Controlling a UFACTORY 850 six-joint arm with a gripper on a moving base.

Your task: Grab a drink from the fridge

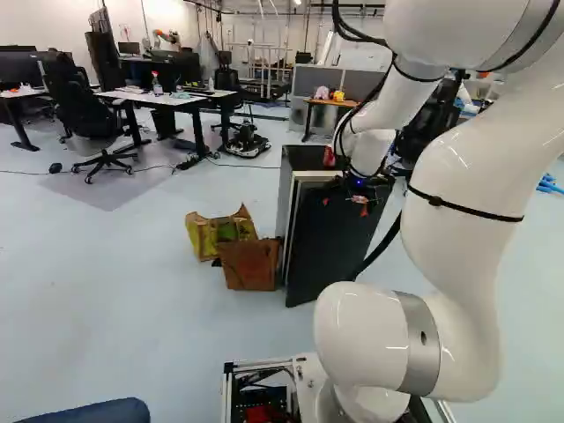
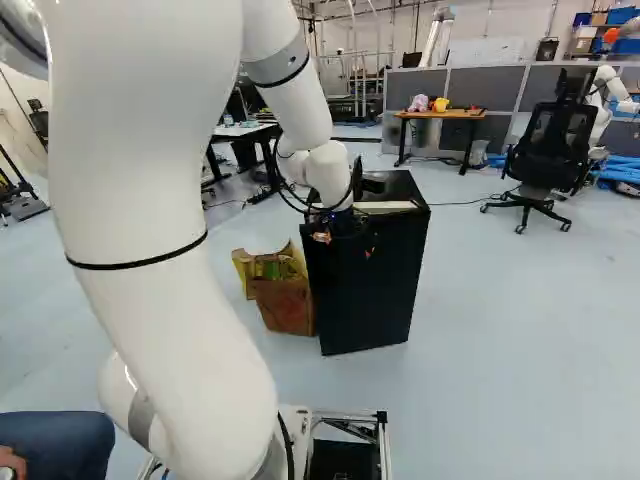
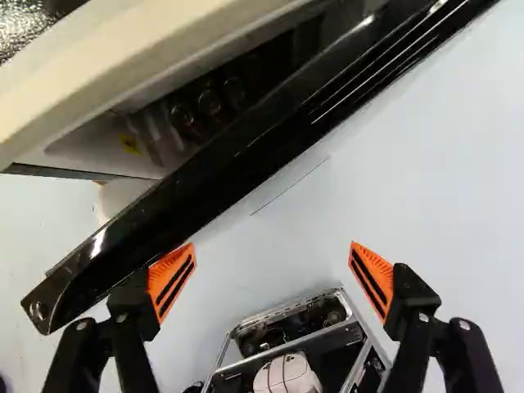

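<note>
My gripper (image 1: 345, 202) stands at the top of the black fridge door (image 1: 328, 247) in the left base view. The door is ajar, turned out from the pale fridge body (image 1: 285, 207). In the wrist view the gripper (image 3: 272, 277) is open with nothing between its fingers. One orange-padded finger (image 3: 170, 280) is beside the door's edge; whether they touch I cannot tell. The other finger (image 3: 372, 280) is over the floor. Through the gap between door and body, several dark round-topped drinks (image 3: 210, 102) show in the shaded inside, mostly hidden.
A yellow bag (image 1: 208, 233) and a brown paper bag (image 1: 249, 264) stand on the floor beside the fridge. Desks (image 1: 163, 99) and an office chair (image 1: 84, 106) are farther back. Another robot (image 2: 608, 95) stands at the far right of the right base view.
</note>
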